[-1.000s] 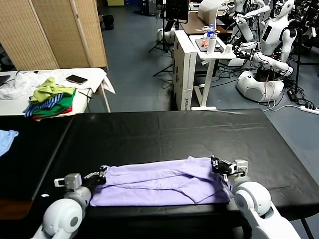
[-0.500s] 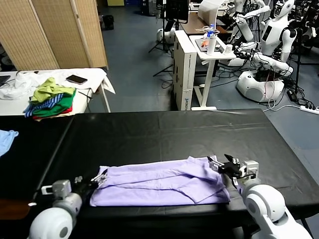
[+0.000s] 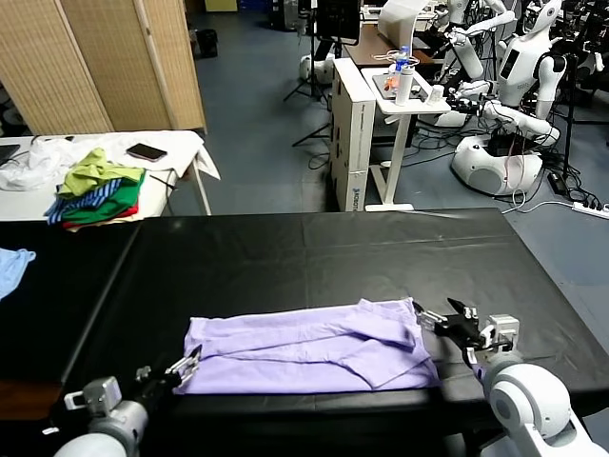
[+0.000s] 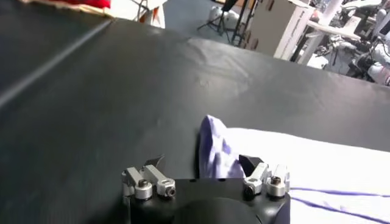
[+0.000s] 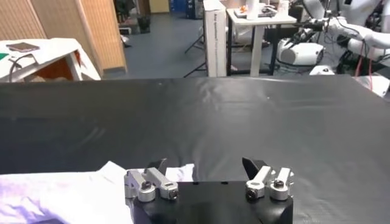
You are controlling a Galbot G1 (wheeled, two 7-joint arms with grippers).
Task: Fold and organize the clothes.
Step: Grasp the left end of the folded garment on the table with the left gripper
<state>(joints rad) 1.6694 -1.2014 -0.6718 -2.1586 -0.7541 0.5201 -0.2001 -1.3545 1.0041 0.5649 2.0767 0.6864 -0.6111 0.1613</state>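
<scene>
T-shirt point(image 3: 309, 347), pale lavender, lies flat on the black table point(image 3: 314, 252) near the front edge, directly before the robot. It forms a long horizontal band with overlapping layers and a diagonal crease at mid-width, which indicates that at least one lengthwise fold is in place. The printed graphic is not visible.

The left gripper point(image 3: 181, 369) sits at the band's left end, fingers apart, with nothing between them. The left wrist view shows the cloth corner point(image 4: 214, 149) raised just ahead of the open jaws, not clamped. The right gripper point(image 3: 447, 321) sits just beside the right end, fingers likewise spread and gripping nothing. The right wrist view shows the cloth edge point(image 5: 79, 192) reaching behind the left finger into the gap between the open jaws.

Judged status: the garment is released and resting, partly folded. Remaining work appears to be at least one crosswise fold to bring the long band into a compact packet, followed by placement. The garment pile point(image 3: 95, 186) on the white side table point(image 3: 181, 145) and the light blue cloth point(image 3: 11, 267) lie well apart from the work.
</scene>
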